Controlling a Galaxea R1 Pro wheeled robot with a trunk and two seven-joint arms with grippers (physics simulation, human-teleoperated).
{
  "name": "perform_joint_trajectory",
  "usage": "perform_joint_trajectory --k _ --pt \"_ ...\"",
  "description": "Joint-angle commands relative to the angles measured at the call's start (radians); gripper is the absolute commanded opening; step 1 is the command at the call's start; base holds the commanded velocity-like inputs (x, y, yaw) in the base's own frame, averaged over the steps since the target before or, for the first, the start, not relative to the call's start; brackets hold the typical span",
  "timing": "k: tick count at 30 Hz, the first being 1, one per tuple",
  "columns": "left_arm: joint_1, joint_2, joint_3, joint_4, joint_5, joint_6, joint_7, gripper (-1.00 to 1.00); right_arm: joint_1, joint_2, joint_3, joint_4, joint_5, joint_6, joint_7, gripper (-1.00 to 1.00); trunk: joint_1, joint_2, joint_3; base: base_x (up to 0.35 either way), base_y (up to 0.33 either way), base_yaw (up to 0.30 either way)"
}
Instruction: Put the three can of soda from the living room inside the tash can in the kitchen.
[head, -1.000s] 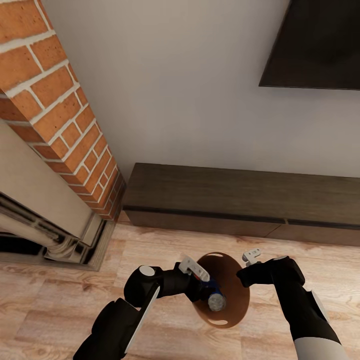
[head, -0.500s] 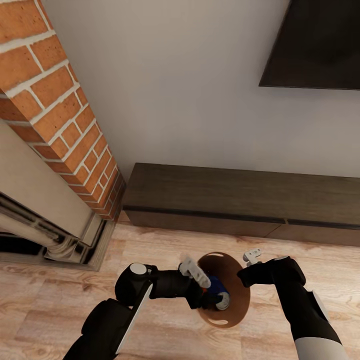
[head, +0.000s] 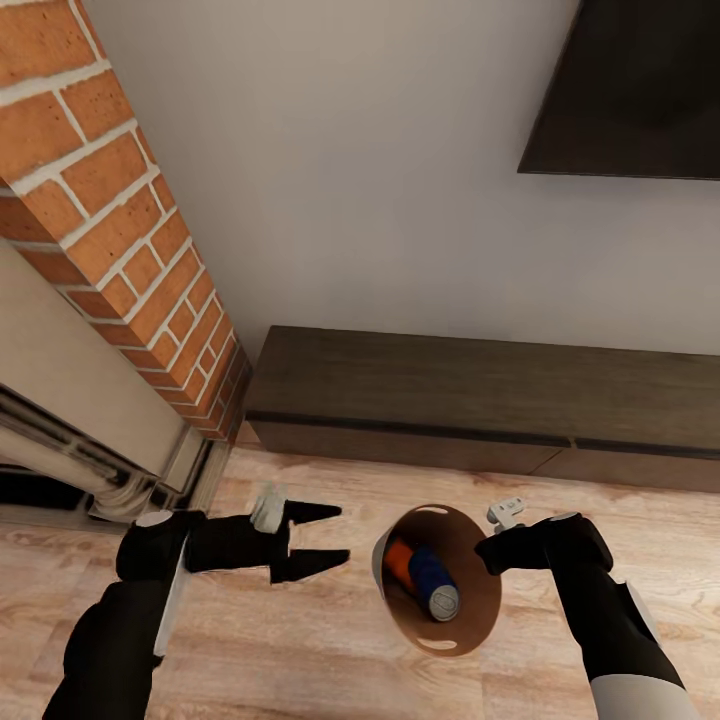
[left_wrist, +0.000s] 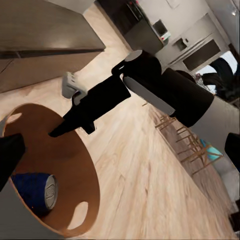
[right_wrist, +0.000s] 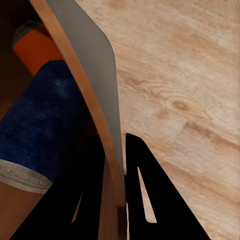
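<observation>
Two tools: I see left tool (head: 318, 539) wide open, empty; right tool (right_wrist: 114, 200) closed on trash can rim (right_wrist: 95, 100).
Floor: wood (head: 300, 650).
Room: brick fireplace (head: 110, 200).

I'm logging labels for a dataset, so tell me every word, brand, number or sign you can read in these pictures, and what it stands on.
None can be read.
Blue can in the trash can: plain blue body, silver top, no lettering shows.
Orange can: plain orange, no lettering.
Black wall screen: dark, blank.
Brick fireplace and low dark cabinet: no signs.
Far kitchen appliances in the left wrist view: too small to tell.
</observation>
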Motion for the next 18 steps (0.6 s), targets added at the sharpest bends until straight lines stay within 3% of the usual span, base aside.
perform_joint_trajectory --k 1,3,5,9,10,13,16,18 --pt "0.000 0.005 0.028 0.000 0.000 -0.003 -0.023 1.00 0.000 0.000 0.001 0.000 -0.017 0.012 0.005 -1.00 0.000 0.000 0.000 0.000 0.000 0.000" --pt "0.001 0.044 0.102 0.001 0.000 -0.011 -0.059 1.00 0.000 0.000 0.000 0.000 -0.017 0.012 0.004 -1.00 0.000 0.000 0.000 0.000 0.000 0.000" --pt "0.001 0.068 0.147 0.002 -0.001 -0.020 -0.059 1.00 0.000 -0.001 -0.002 0.000 -0.018 0.012 0.003 -1.00 0.000 0.000 0.000 0.000 0.000 0.000" --pt "0.001 0.086 0.212 0.007 -0.032 -0.068 -0.040 1.00 0.000 -0.007 -0.007 0.000 -0.017 0.012 0.003 -1.00 0.000 0.000 0.000 0.000 0.000 0.000" --pt "0.014 0.085 0.227 0.008 -0.053 -0.102 0.067 1.00 0.001 -0.010 -0.009 -0.002 -0.016 0.012 0.003 -1.00 0.000 0.000 0.000 0.000 0.000 0.000" --pt "0.068 0.083 0.234 0.011 -0.066 -0.177 0.220 1.00 0.004 -0.013 -0.011 -0.004 -0.015 0.012 -0.001 -1.00 0.000 0.000 0.000 0.000 0.000 0.000" --pt "0.086 0.083 0.236 0.021 -0.069 -0.222 0.295 1.00 0.007 -0.018 -0.013 -0.005 -0.015 0.011 -0.015 -1.00 0.000 0.000 0.000 0.000 0.000 0.000" --pt "0.105 0.082 0.237 0.046 -0.070 -0.269 0.372 1.00 0.009 -0.036 -0.013 -0.005 -0.018 0.008 -0.031 -1.00 0.000 0.000 0.000 0.000 0.000 0.000"
